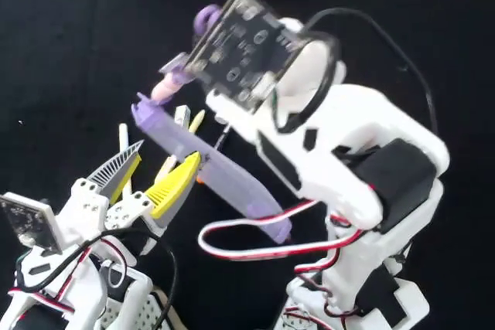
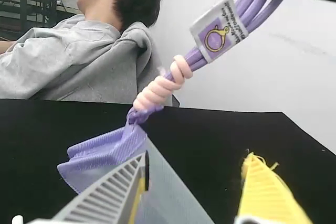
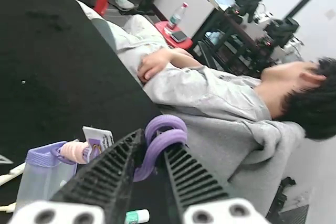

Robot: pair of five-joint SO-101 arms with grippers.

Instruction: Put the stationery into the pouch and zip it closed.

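closest in, at the lower left of the table, my left gripper (image 1: 170, 151) stands wide and holds nothing, with its grey ribbed finger (image 2: 105, 195) on one side and its yellow finger (image 2: 265, 192) on the other. between them runs the pouch (image 1: 224, 175), pale purple and see-through. from my left wrist its wall lies right against the grey finger and well apart from the yellow one. a white pen (image 1: 123, 138) lies on the black table (image 1: 69, 59) just beside the grey finger, outside the pouch. the pouch stretches slantwise from there towards the foot of my right arm. two pale tips (image 1: 189, 118) show past its far side, and i cannot tell whether they are in the pouch or beside it. i cannot tell either whether the zip is open. from the pouch's far end a pink coil (image 2: 155, 90) leads into a purple cord (image 2: 252, 3) with a small tag (image 2: 220, 27). the cord rises to my right gripper (image 3: 153, 142), whose two black ribbed fingers (image 3: 105, 177) are pinched tight on the cord's purple loop (image 3: 160, 137), up above the table. a small white and green thing (image 3: 137, 216) lies on the table near those fingers.
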